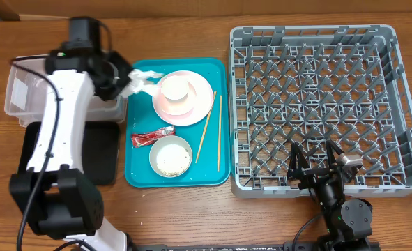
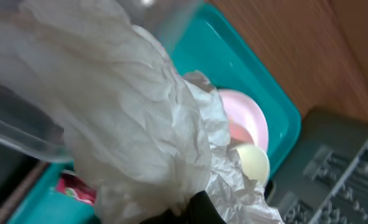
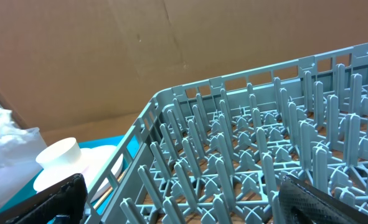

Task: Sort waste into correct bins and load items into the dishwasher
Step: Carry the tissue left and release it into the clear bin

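We see the left gripper (image 1: 126,82) clamped on a crumpled white napkin (image 1: 144,80) at the left edge of the teal tray (image 1: 139,178), just beside the clear tub (image 1: 17,94). The red-and-white wrapper (image 1: 152,137) lies on the tray, next to the bowl (image 1: 171,156). The right gripper (image 1: 316,162) hangs with its fingers wide apart over the near edge of the rack (image 1: 310,32).

The red-and-white wrapper (image 1: 152,137) lies crumpled beside the rice-speckled bowl (image 1: 171,156); chopsticks (image 1: 206,127) (two, thin) lie alongside the pink plate (image 1: 200,104).
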Tool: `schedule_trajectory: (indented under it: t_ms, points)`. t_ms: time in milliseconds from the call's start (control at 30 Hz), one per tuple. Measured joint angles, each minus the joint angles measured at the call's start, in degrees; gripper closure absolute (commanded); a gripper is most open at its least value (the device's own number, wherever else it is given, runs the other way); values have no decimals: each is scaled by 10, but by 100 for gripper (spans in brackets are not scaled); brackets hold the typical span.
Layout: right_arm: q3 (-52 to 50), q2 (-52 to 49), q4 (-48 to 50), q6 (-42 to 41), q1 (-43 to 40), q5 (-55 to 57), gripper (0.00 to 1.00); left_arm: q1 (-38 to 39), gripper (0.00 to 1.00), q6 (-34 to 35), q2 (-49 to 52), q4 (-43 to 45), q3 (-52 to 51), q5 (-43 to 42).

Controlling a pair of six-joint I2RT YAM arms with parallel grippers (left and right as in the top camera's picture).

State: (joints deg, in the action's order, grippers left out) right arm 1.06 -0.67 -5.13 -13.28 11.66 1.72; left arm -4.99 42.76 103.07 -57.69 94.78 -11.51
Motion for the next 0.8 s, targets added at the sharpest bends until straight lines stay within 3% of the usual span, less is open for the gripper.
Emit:
schedule_trajectory:
  t_ms: [400, 800]
  points:
    - [0, 0, 0, 0, 0, 0, 0, -123, 96, -10, 0, 8, 0, 98]
    - [0, 0, 0, 0, 0, 0, 0, -131, 96, -14, 39, 43, 0, 147]
